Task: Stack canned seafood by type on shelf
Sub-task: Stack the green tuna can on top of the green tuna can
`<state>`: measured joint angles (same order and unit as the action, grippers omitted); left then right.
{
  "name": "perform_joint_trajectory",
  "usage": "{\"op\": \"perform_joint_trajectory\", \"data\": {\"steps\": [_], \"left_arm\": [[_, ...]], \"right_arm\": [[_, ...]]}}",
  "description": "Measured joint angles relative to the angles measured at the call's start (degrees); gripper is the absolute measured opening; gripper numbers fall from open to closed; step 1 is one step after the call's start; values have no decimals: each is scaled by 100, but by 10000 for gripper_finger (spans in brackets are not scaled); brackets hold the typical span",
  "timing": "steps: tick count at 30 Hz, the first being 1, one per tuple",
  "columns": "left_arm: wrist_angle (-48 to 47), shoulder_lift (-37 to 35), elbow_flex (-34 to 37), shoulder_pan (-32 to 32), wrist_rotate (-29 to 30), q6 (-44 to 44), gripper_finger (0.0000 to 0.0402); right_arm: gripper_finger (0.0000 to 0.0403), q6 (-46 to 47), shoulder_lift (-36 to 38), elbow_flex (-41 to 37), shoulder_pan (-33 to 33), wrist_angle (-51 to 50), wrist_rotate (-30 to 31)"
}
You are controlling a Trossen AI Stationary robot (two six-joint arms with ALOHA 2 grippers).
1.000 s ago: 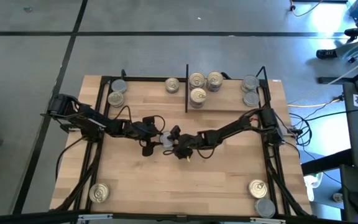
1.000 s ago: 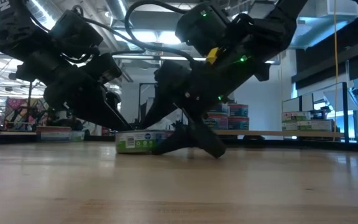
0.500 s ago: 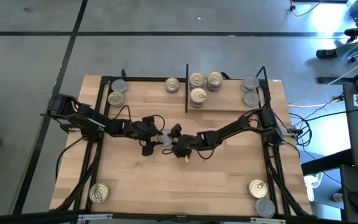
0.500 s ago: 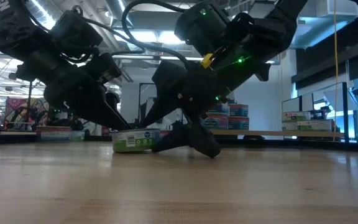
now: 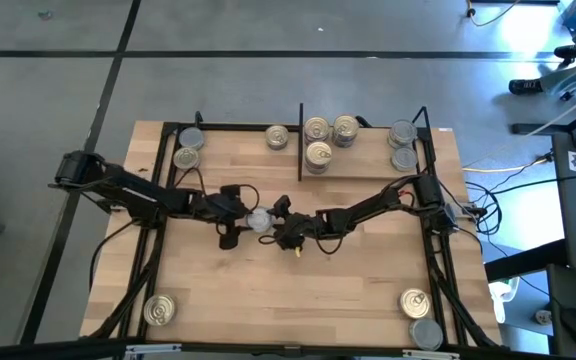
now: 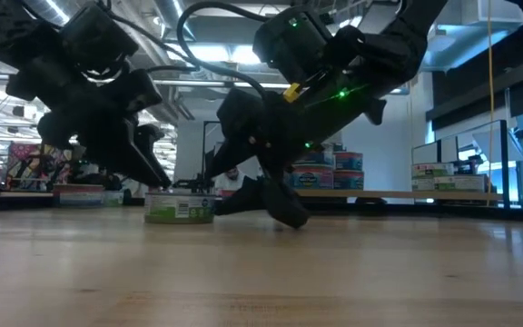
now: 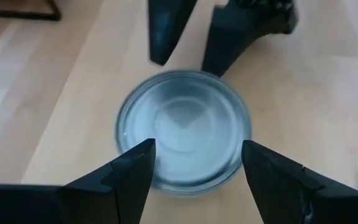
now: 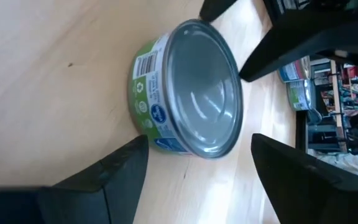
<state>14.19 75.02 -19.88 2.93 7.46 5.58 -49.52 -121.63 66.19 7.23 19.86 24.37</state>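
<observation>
Tin in play: one tin [image 5: 259, 220] with a plain grey lid and a green label sits flat on the tabletop [image 5: 368, 290] near the middle, on the near side of the shelf [image 5: 358, 165].
Left gripper [image 7: 191, 163]: you have it spread wide, both fingertips above the near part of the tin's lid; I can't tell that either finger presses the wall, and nothing is lifted.
Right gripper [image 5: 286, 228]: it sits just right of the same tin, fingers parted and holding nothing, tips close to the tin's far rim.
How it will handle: judge it rigid, fairly dense for its size, with smooth metal that can slip; a low wall leaves little to bite.
Where to hold: pinch across the full width, low on the labelled side wall, not the lid edge.
Shelf stock: gold-lidded tins [image 5: 316, 130] cluster by the divider [image 5: 300, 140]; more stand at both far corners.
</observation>
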Motion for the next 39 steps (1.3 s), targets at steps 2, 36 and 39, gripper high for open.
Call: {"op": "perform_joint_trajectory", "data": {"steps": [2,36,39], "left_arm": [[-67,3,0,0,104,2,239],[960,-209,1019,-45,200,479,239],[1137,-209,1120,-45,202,515,239]], "right_arm": [[284,-21,-2,-2,2,50,-37],[284,-266,-15,-13,-20,263,-739],[284,-276,-15,-13,-25,275,-803]]}}
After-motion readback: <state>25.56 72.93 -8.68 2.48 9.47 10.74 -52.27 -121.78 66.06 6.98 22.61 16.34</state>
